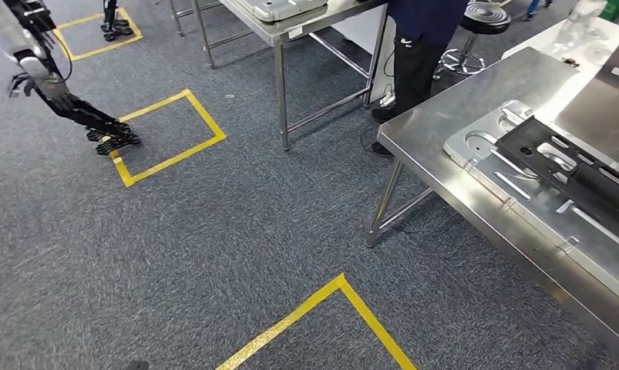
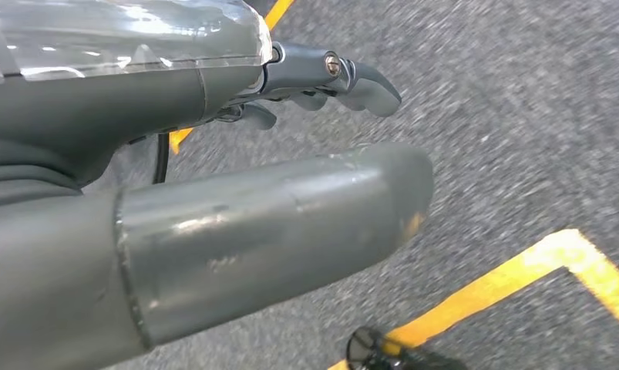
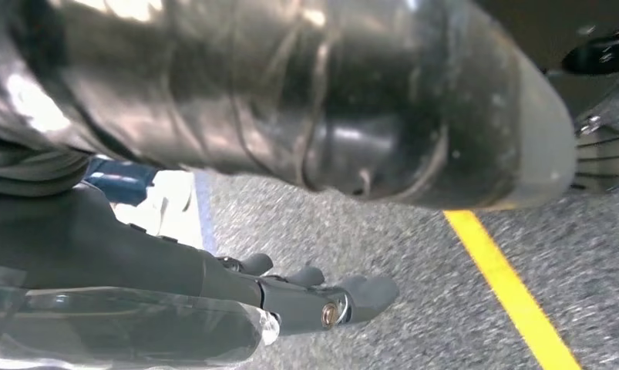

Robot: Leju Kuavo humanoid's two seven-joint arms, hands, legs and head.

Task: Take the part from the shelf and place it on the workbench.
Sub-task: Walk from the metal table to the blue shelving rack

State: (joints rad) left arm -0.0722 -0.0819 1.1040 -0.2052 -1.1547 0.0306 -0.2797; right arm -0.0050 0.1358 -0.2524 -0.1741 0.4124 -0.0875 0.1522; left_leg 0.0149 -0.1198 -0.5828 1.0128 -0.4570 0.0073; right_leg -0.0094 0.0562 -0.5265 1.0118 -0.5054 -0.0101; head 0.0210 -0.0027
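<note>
At far left in the head view stands another robot [image 1: 40, 69], silver-armed with dark jointed legs, its feet at the corner of a square of yellow tape [image 1: 167, 139] stuck on the speckled grey carpet [image 1: 237, 231]. A second taped outline lies behind it, and a third angles in at the lower middle. Further right, a steel table [image 1: 290, 31] on thin legs carries a pale grey tray. Beside it a person [image 1: 418, 46] in dark trousers stands near a round black stool [image 1: 483, 15].

At right runs the brushed-steel surface [image 1: 437, 146], smooth and reflective. On it lies the part [image 1: 522, 193], a flat, light-grey metal plate with stamped slots and rounded cut-outs; a black perforated bracket [image 1: 576, 173] rests across it.

In the left wrist view the left robot hand [image 2: 314, 131] hangs over the carpet, thick grey thumb and darker fingers apart, holding nothing. In the right wrist view the right robot hand [image 3: 306, 254] is likewise spread and empty, its thumb glossy and dark, above carpet and a yellow line.
</note>
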